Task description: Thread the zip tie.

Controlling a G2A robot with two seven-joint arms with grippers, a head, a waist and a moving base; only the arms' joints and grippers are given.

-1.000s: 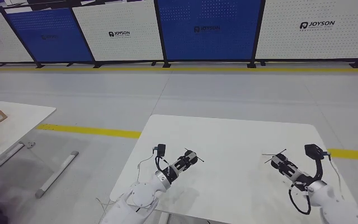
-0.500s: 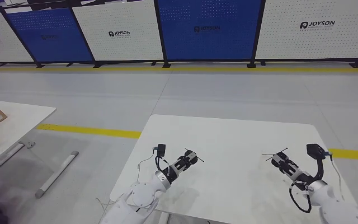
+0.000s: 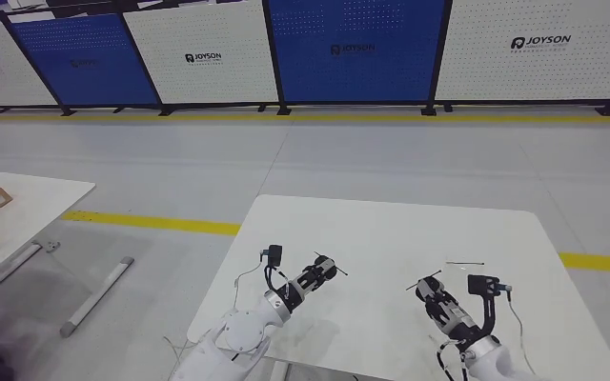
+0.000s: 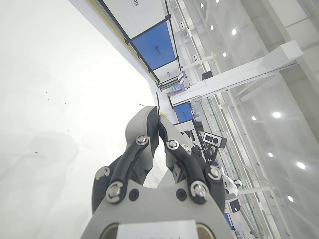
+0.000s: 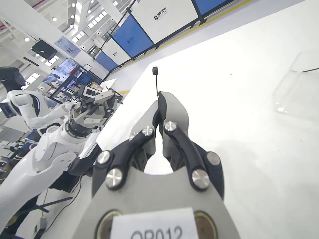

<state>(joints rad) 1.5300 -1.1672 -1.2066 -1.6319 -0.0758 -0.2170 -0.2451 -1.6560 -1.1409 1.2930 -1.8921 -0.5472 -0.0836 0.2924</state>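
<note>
Left end effector: positioned above worktop, left area, about midway between front and back edges. Fingers pressed fully together, clamping thin black zip tie; short length of strip projects past fingertips.

Right end effector: positioned above worktop, near-right area. Fingers pressed together on second zip tie; head end projects beyond fingertips.

Third zip tie: lies flat on worktop, right half, farther from front edge than either end effector, apart from both.
</note>
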